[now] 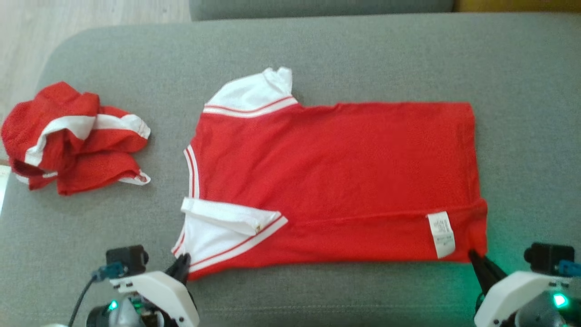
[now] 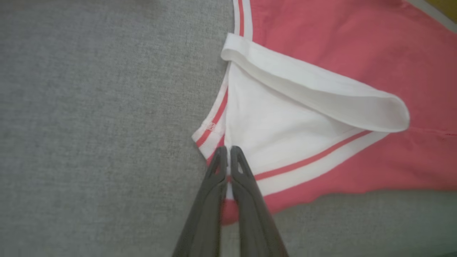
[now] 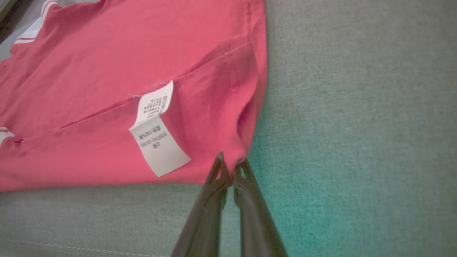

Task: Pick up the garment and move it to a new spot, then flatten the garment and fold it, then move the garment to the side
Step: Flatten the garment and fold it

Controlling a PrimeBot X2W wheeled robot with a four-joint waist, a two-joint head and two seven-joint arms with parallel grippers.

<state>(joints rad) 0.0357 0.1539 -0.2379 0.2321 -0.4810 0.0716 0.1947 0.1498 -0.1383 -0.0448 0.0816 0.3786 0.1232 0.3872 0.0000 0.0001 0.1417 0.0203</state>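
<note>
Red shirt (image 1: pixel 336 181) lies flat and sideways on grey cushion (image 1: pixel 363 54), left gripper (image 2: pixel 227 151) at its near sleeve corner, right gripper (image 3: pixel 232 166) at its near hem corner; judged best: lift both corners evenly, edge taut, fold across.

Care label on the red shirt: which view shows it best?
Right wrist view: the care label is close, print visible. Head view shows it tiny, unreadable; left wrist view faces the sleeve.
</note>
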